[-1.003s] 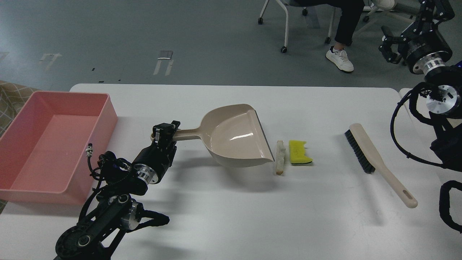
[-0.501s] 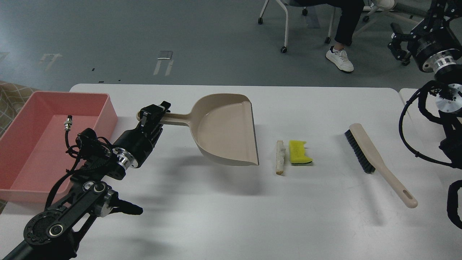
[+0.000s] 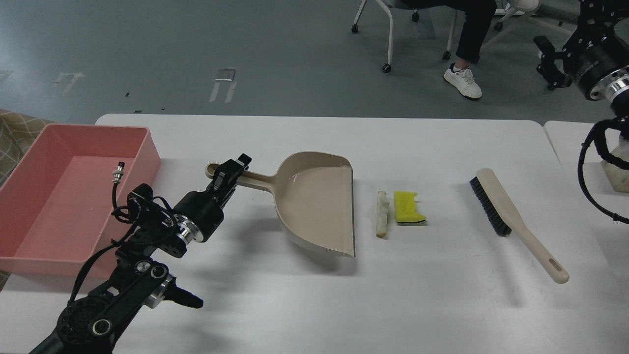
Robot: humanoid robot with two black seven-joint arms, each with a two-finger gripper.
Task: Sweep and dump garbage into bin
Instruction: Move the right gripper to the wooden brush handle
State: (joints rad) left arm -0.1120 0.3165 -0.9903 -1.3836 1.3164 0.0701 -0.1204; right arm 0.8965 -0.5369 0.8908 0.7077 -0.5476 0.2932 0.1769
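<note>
Just left of the off-white strip (image 3: 380, 214) and yellow sponge piece (image 3: 408, 207), the beige dustpan (image 3: 319, 201) sits with its lip facing them, the left gripper (image 3: 231, 173) clamped on its handle. The placing step looks in hand. Next, the brush (image 3: 511, 219), right of the scraps, needs picking up; the right gripper (image 3: 550, 61) hangs well away, apparently parted and empty. The pink bin (image 3: 64, 196) waits far left.

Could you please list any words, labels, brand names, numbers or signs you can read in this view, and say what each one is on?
None can be read.
The pink bin, dustpan, brush, yellow sponge piece, off-white strip and table show no print.
</note>
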